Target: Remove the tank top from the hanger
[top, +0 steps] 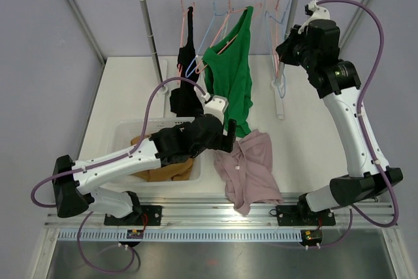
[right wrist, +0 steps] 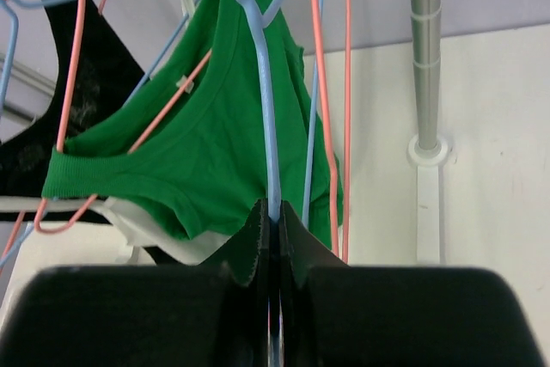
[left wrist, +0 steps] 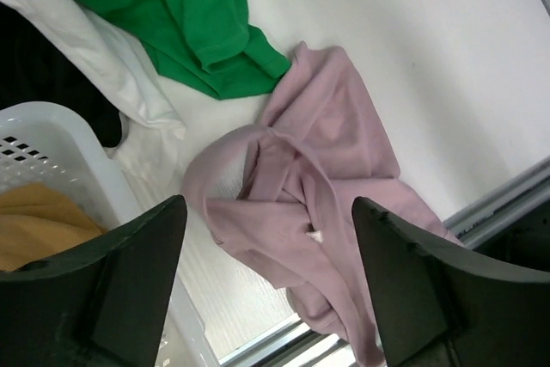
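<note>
A green tank top hangs on a coral hanger from the rack rail; it fills the middle of the right wrist view. A black tank top hangs to its left and shows in the right wrist view. My right gripper is up by the rack's right end, shut on a bare light blue hanger wire. My left gripper is open and empty above a pink garment lying on the table.
A white basket with an orange garment sits at the front left, under my left arm. The rack posts stand on the table. Several empty hangers hang at the rail's right end. The pink garment reaches the table's front edge.
</note>
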